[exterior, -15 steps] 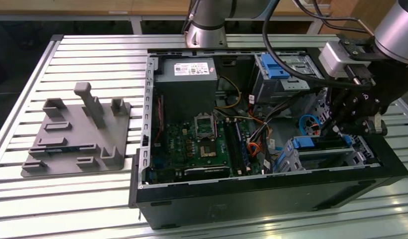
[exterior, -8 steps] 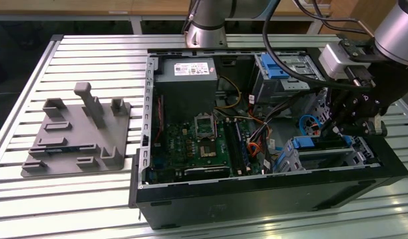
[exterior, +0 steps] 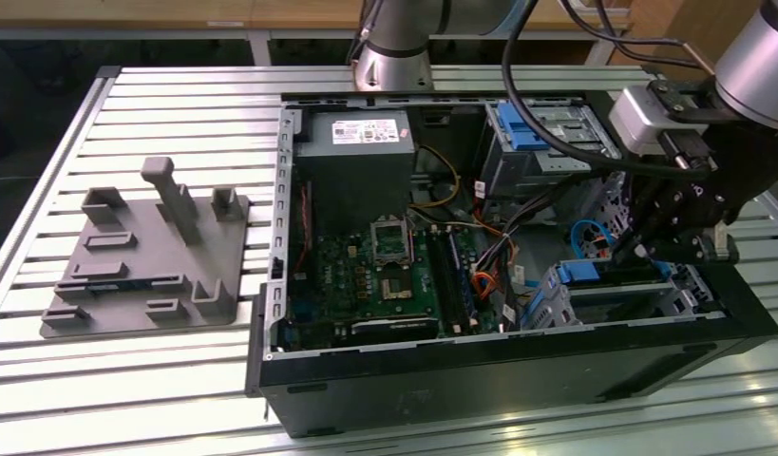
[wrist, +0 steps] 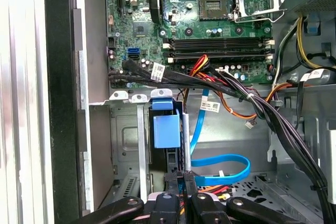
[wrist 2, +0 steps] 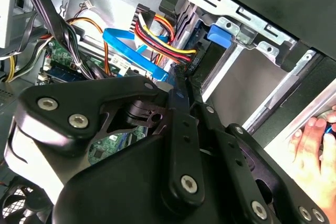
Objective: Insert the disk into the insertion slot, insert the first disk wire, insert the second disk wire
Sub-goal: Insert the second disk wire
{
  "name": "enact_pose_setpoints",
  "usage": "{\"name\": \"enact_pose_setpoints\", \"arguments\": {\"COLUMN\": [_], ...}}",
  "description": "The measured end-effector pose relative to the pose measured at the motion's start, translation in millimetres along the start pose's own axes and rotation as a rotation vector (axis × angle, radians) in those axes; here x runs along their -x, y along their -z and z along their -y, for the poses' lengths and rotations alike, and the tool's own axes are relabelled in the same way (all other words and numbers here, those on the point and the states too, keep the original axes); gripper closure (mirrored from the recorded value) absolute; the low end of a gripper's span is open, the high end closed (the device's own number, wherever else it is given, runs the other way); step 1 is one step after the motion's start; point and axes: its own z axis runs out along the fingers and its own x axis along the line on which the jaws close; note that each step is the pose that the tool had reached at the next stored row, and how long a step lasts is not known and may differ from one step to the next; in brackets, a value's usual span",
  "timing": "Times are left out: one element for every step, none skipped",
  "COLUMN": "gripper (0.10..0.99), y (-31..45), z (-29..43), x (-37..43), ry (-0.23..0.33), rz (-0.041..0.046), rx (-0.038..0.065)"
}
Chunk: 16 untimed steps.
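In the exterior view the gripper hangs inside the open computer case, at that view's right, just above the cage near the front edge; the motherboard lies well to that view's left. In the second wrist view the fingers are drawn together, and their tips sit at the black plug of the red wire; the plug appears pinched, though the contact itself is partly hidden. The blue cable loops free just beside it, and a person's hand rests at the case edge. In the first wrist view the blue cable curls beside the gripper, with the blue latch just beyond. To seat the plug well, judge its alignment with the disk's connector first, press straight without twisting, and keep the blue cable clear of the fingertips.
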Motion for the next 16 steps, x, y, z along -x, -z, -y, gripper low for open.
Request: {"name": "enact_pose_setpoints", "arguments": {"gripper": [0.925, 0.925, 0.925, 0.925, 0.925, 0.925, 0.925, 0.925, 0.925, 0.925, 0.925, 0.925, 0.925, 0.925, 0.925, 0.925], "y": [-0.3, -0.7, -0.9, -1.0, -1.2, -1.4, -1.7, -1.9, -2.2, -2.5, -2.9, -3.2, -3.5, -3.9, -4.3, -4.7], "z": [0.0, 0.0, 0.0, 0.1, 0.0, 0.1, 0.1, 0.1, 0.1, 0.1, 0.1, 0.1, 0.1, 0.1, 0.2, 0.2], "x": [0.0, 0.0, 0.0, 0.0, 0.0, 0.0, -0.1, -0.1, -0.1, -0.1, -0.1, -0.1, -0.2, -0.2, -0.2, -0.2], "ry": [0.000, 0.000, 0.000, 0.000, 0.000, 0.000, 0.000, 0.000, 0.000, 0.000, 0.000, 0.000, 0.000, 0.000, 0.000, 0.000], "rz": [0.0000, 0.0000, -0.0001, -0.0002, -0.0002, -0.0002, 0.0000, 0.0000, 0.0000, 0.0000, -0.0001, -0.0001, -0.0002, -0.0002, -0.0003, -0.0005], "rx": [0.000, 0.000, 0.000, 0.000, 0.000, 0.000, 0.001, 0.001, 0.001, 0.001, 0.001, 0.001, 0.001, 0.001, 0.002, 0.002]}}
